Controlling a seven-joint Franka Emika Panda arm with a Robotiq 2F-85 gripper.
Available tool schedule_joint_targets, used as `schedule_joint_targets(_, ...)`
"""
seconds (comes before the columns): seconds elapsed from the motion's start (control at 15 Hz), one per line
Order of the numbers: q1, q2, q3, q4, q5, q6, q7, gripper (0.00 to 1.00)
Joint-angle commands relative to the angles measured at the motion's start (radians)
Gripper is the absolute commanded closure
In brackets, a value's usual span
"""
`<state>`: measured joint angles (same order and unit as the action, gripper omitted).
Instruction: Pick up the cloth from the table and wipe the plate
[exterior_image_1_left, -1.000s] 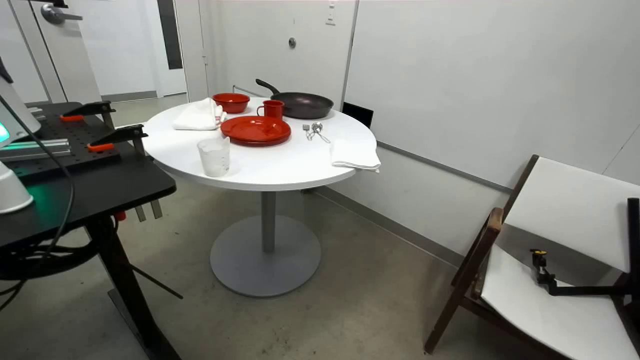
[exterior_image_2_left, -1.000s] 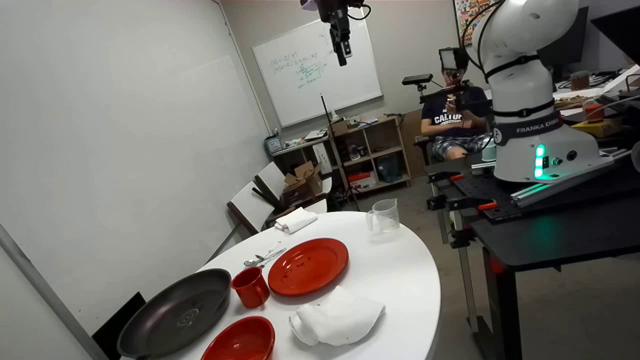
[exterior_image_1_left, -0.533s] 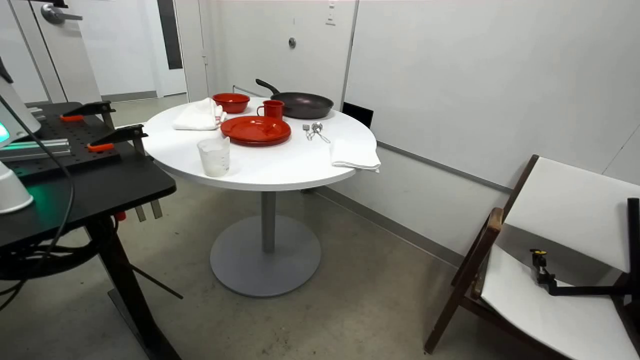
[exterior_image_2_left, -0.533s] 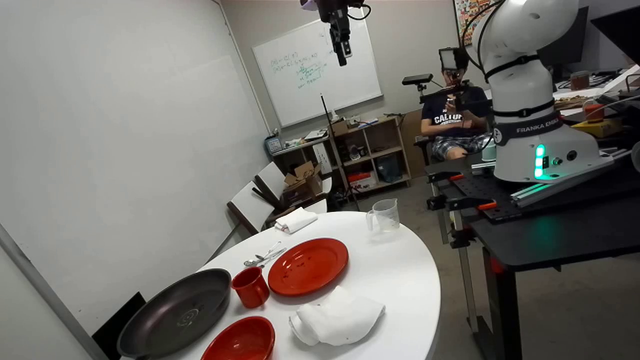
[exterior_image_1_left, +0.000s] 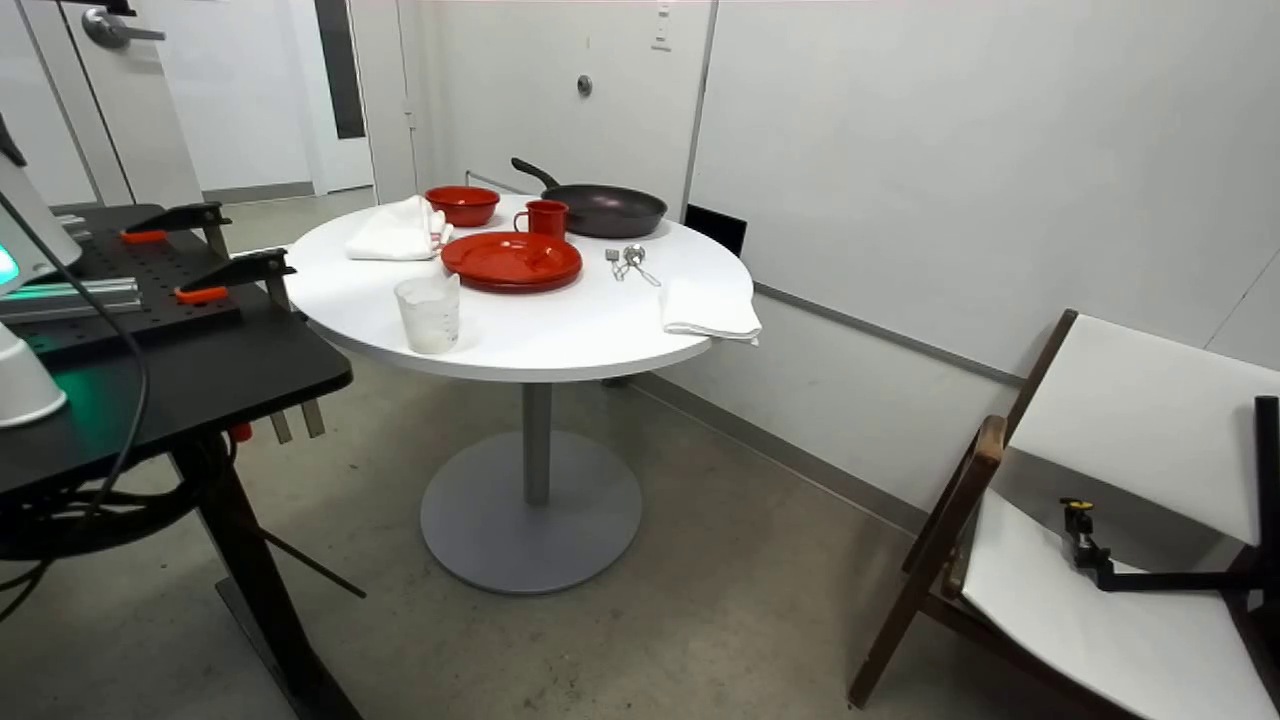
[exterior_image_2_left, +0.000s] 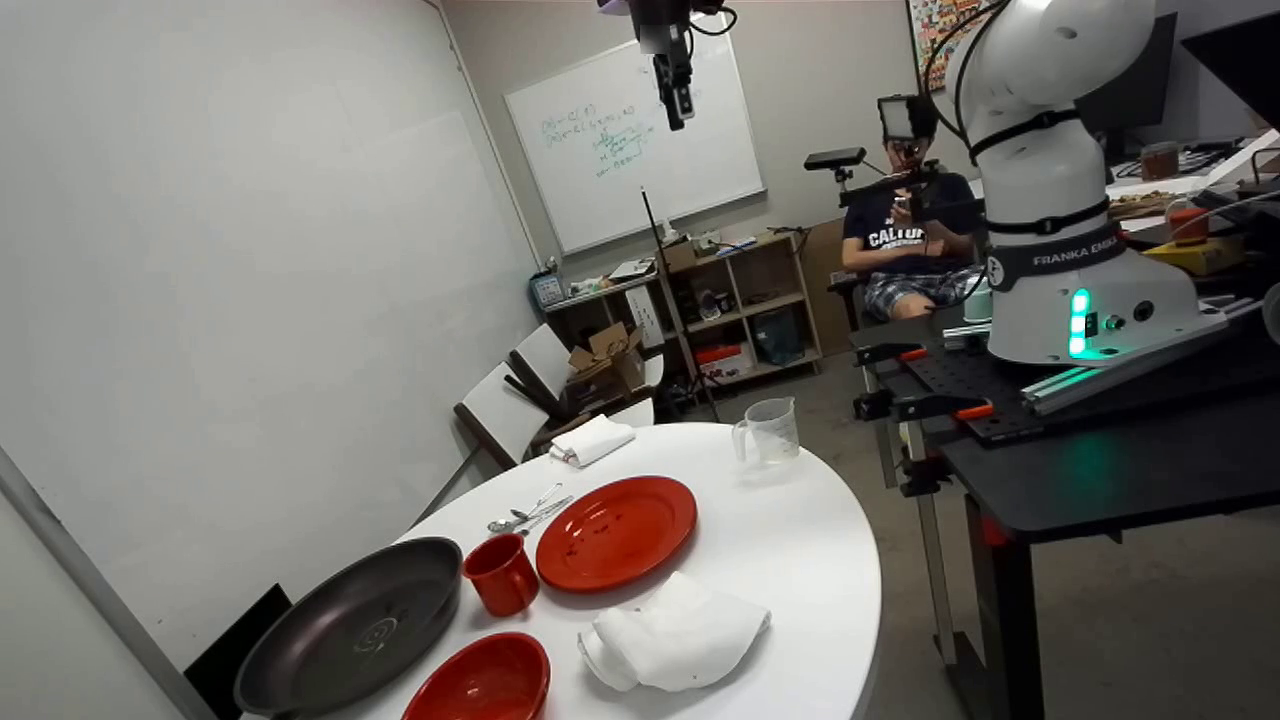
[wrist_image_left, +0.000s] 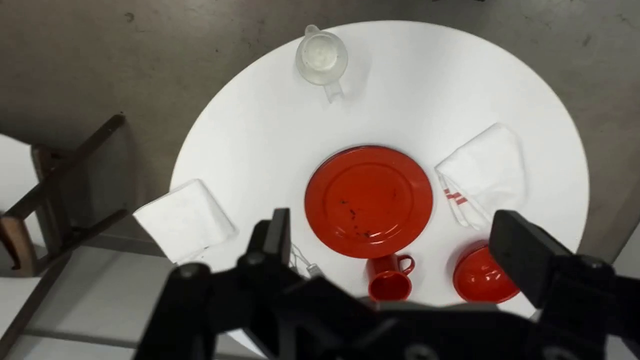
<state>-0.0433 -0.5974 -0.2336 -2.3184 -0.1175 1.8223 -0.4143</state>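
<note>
Hand (exterior_image_2_left: 677, 118) has drifted slightly leftward in frame in an exterior view since the earlier frame; nothing on the table (exterior_image_2_left: 790, 540) has moved. Hangs high, well apart from everything; seen side-on, so finger spread can't be told from here. Folded white cloth (exterior_image_2_left: 680, 635) lies on the table just beside the plate (exterior_image_2_left: 617, 533), which has dark specks on it. In an exterior view with the hand out of frame, a second cloth (exterior_image_1_left: 710, 305) overhangs the table's rim, plate between the two, so easy mix-up; measuring jug (exterior_image_1_left: 428, 315) stands near the plate too. Wrist view: fingers (wrist_image_left: 277, 230) spread wide, nothing held; plate shows about midway between the tips. Key relation: the folded white cloth is below the hand and off to the right in this view, just above the right-side fingertip, red-striped edge facing the plate, no clear long axis. Bowl (wrist_image_left: 482, 277) sits near it, partly hidden by that finger. Looks like early approach, cloth not yet picked; next probably a sideways shift over it, then down. Loose fold may slip; bowl could get bumped.
</note>
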Motion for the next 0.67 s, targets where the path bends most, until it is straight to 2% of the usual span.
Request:
schedule_joint_targets(0.0,-0.033,0.028,0.016,0.019,-0.081,0.104,0.008,0.0)
schedule_joint_targets(0.2,-0.009,0.058,0.032,0.028,-0.097,0.167,-0.014,0.0)
schedule_joint_targets(0.6,0.106,0.167,0.097,0.018,-0.051,0.268,-0.102,0.0)
